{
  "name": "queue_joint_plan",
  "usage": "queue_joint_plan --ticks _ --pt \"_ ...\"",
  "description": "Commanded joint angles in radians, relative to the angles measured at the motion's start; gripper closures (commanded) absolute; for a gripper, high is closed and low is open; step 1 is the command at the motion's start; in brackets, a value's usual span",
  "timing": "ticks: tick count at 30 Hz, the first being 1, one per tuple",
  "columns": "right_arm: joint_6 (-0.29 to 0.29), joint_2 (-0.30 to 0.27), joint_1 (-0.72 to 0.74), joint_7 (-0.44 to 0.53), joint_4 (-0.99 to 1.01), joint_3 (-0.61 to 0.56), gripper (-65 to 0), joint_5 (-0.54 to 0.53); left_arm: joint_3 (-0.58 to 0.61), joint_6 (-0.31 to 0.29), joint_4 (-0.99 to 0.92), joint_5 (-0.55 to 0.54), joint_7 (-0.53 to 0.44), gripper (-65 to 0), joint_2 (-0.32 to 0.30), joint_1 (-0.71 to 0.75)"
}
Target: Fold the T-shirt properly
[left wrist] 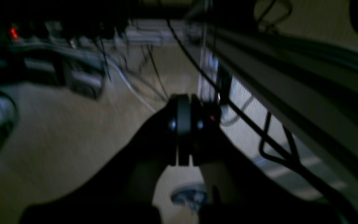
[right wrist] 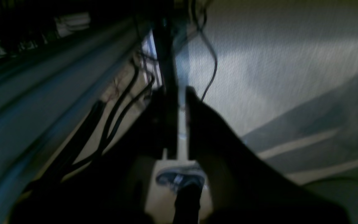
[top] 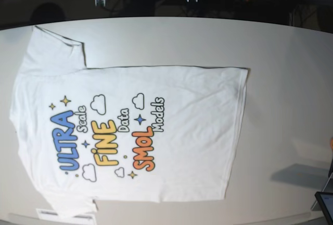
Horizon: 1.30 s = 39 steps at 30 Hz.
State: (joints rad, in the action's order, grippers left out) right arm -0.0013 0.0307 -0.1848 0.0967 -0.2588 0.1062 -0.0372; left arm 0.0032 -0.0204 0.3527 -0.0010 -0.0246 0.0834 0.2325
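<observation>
Across the table's smooth left half lies the flat white cotton T-shirt; both grippers closed, empty.

Left gripper and right gripper both closed, empty

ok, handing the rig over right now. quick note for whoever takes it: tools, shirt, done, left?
Left tool: shut, holding nothing, away from the table; its camera shows only floor and cables.
Right tool: shut, empty, likewise off the table.
Both grippers show in the base view.
T-shirt: spread flat on the white table, print side up, collar end at the base view's left, hem at the right. One sleeve lies flat at upper left; the other reaches the table's near edge at lower left.
Done: shirt laid out, no fold made.
Left: all the folding.
</observation>
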Motion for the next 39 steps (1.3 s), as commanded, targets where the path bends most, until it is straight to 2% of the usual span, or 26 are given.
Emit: queue_joint_plan --ticks 1,7,12,14,21,24,29,34,39 --pt "-0.003 -0.002 -0.049 -0.007 -0.050 -0.003 0.0 0.001 0.002 0.003 0.052 0.003 -0.007 0.0 -0.021 0.046" --pt "-0.004 -0.004 -0.259 -0.018 -0.366 -0.003 0.0 0.001 0.001 0.003 0.260 0.003 -0.001 0.0 -0.081 0.193" --pt "-0.004 -0.018 -0.373 -0.165 -0.563 0.008 0.0 -0.003 0.002 0.003 0.337 0.002 -0.008 0.0 -0.106 0.287" --pt "-0.004 -0.016 -0.428 -0.170 -0.641 0.013 0.0 -0.003 -0.006 0.003 0.406 -0.003 -0.008 0.0 -0.113 0.342" --pt "-0.004 0.027 -0.618 -0.173 -0.925 0.149 0.0 -0.003 -0.012 0.007 0.736 -0.006 -0.001 0.0 -0.142 0.563" --pt "-0.004 0.027 -0.689 -0.173 -1.046 0.155 0.0 -0.003 -0.012 0.007 0.826 -0.006 -0.001 0.0 -0.162 0.620" --pt "-0.007 0.027 -0.778 -0.177 -1.238 0.155 0.0 -0.003 -0.013 0.007 1.021 -0.006 -0.001 0.0 -0.187 0.709" --pt "-0.007 0.027 -0.826 -0.268 -1.382 0.160 0.0 -0.003 -0.065 0.007 1.235 -0.006 -0.001 0.0 -0.187 0.812" --pt "-0.007 0.041 -0.833 -0.274 -1.513 0.264 0.0 -0.003 -0.096 0.007 1.403 -0.006 -0.001 0.0 -0.184 0.875"
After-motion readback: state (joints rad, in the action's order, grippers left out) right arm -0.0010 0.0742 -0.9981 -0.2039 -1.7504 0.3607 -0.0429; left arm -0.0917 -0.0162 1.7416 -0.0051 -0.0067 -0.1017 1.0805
